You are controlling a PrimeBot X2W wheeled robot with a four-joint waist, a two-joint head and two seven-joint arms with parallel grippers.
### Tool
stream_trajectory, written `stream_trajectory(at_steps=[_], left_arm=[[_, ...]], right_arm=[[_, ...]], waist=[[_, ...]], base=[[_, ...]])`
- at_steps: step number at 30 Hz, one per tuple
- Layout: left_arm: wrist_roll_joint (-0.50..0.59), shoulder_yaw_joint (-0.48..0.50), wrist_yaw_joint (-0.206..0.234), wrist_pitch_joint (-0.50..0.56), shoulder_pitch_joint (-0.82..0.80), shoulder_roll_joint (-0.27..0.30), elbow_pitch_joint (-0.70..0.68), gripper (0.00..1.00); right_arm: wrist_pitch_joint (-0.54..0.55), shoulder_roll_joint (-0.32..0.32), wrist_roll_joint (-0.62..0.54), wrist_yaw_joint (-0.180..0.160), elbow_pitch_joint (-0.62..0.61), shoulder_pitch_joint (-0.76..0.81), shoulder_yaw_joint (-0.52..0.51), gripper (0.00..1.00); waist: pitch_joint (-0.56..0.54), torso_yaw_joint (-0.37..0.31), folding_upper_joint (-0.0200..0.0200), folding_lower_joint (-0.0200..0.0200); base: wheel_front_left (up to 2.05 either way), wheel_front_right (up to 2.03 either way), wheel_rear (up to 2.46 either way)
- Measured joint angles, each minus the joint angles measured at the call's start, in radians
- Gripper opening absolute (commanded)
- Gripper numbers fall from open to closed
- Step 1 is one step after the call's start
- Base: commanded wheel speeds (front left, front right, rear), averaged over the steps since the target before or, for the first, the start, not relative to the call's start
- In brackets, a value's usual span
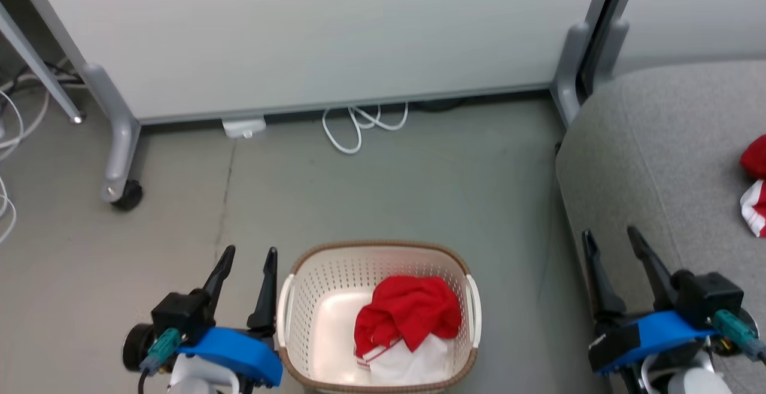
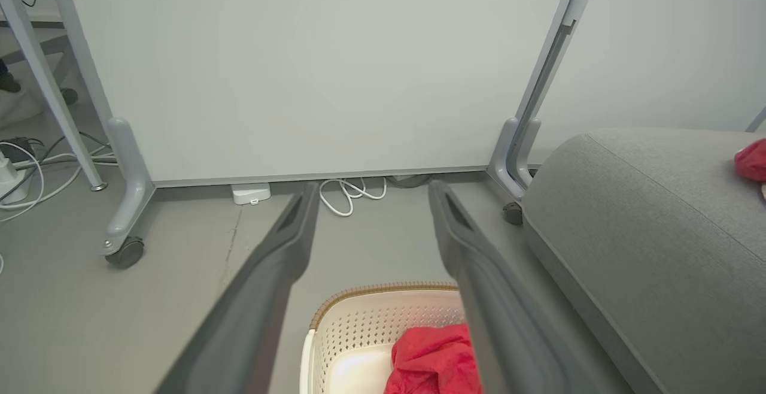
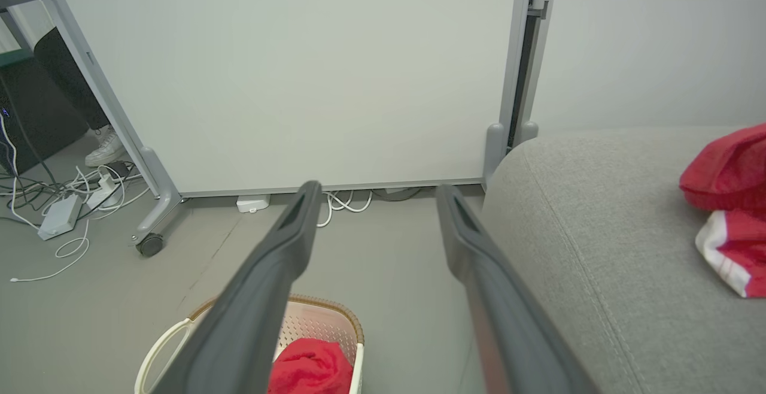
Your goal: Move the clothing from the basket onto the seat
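A red and white piece of clothing (image 1: 407,328) lies bunched in the cream basket (image 1: 311,298) on the floor in front of me. It also shows as red clothing (image 2: 434,364) in the basket (image 2: 359,322) and as clothing (image 3: 311,370) in the basket (image 3: 323,319). Another red and white garment (image 1: 755,190) (image 3: 727,208) rests on the grey seat (image 1: 658,160) (image 3: 598,232) (image 2: 646,220) at the right. My left gripper (image 1: 248,259) (image 2: 371,193) hangs open just left of the basket. My right gripper (image 1: 610,238) (image 3: 377,193) stands open over the seat's front edge. Both hold nothing.
A white partition on grey wheeled legs (image 1: 119,154) stands behind the basket, with white cables (image 1: 359,124) on the floor at its foot. More cables and a power strip (image 3: 60,214) lie at far left. Bare grey floor (image 1: 389,190) spreads between basket and partition.
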Motion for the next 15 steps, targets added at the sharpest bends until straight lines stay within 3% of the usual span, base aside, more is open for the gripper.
stream_trajectory(at_steps=[15], left_arm=[[-0.018, -0.215, 0.000, 0.000, -0.289, 0.058, 0.102, 1.00]], right_arm=[[-0.033, 0.000, 0.007, 0.000, -0.056, -0.249, 0.076, 1.00]], waist=[[0.359, -0.059, -0.0001, 0.0003]], base=[[0.00, 0.00, 0.00]])
